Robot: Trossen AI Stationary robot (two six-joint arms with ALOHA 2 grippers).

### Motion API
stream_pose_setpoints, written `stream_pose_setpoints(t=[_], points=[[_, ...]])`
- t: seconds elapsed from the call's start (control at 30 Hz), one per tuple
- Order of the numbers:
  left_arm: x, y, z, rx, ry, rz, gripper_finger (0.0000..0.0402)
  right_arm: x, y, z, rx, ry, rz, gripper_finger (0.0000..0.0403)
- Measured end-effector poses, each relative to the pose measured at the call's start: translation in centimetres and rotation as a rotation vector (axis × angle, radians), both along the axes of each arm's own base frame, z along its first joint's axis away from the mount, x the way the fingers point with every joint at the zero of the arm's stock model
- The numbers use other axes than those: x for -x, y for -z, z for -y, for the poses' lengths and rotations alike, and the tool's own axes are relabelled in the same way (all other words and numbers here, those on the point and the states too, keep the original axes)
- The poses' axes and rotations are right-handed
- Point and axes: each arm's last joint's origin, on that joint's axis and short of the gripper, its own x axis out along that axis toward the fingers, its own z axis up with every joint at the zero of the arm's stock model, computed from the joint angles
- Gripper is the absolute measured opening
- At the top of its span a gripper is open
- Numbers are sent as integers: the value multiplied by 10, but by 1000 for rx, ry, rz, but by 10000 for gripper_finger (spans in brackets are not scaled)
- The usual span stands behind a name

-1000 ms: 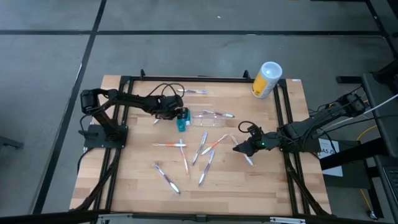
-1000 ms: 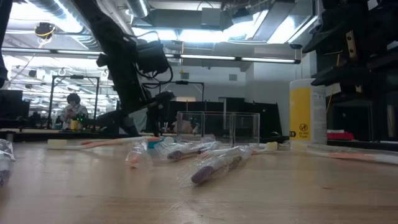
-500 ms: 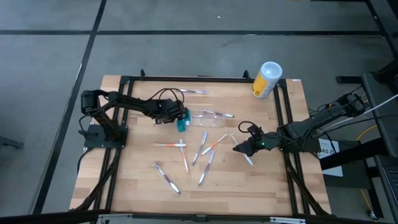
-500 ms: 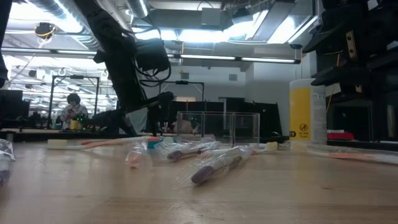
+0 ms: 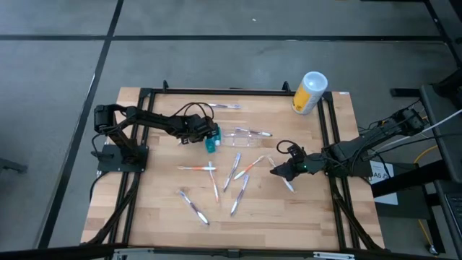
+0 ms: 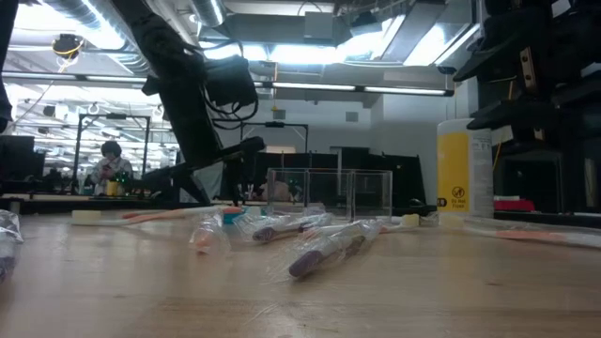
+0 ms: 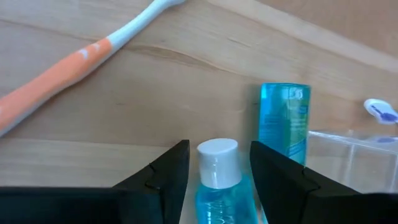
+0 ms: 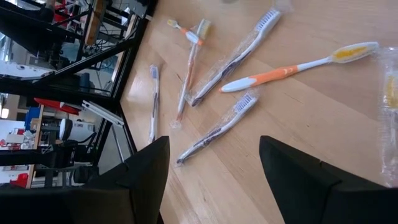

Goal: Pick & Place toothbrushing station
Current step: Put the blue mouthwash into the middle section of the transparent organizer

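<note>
Since a second ago, the left gripper [image 5: 209,135] has stayed in place, and its jaws have been narrowed around a small blue bottle [image 7: 216,180] with a white cap, which stands between the fingers [image 7: 163,176]; contact cannot be told. The toothbrushing station [image 5: 244,139] is seen just beyond and to the right of those jaws, apart from them, near the middle of the table [image 5: 159,209]. It appears as a clear, boxy plastic holder with compartments. Farther right, the right gripper [image 5: 278,172] is held raised with jaws part open, empty, above scattered toothbrushes [image 5: 238,195].
</note>
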Motion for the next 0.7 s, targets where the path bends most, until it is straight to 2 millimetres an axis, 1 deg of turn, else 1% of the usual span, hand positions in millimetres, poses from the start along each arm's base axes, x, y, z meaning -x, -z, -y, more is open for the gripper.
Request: stream_pose_setpoints(t=[0.2, 0.4, 0.5, 0.67, 0.7], points=[[-4, 12, 3, 24, 5, -27, 162, 0, 0, 0, 0, 0, 0, 252], [-6, 13, 8, -2, -42, -18, 156, 1, 0, -2, -16, 0, -1, 251], [-5, 14, 8, 4, -42, -34, 136, 2, 0, -3, -18, 8, 1, 251], [-3, 15, 8, 9, -44, -52, 87, 3, 0, -5, -21, 7, 3, 251], [-3, 15, 8, 8, -44, -54, 85, 3, 0, -6, -20, 6, 3, 251]])
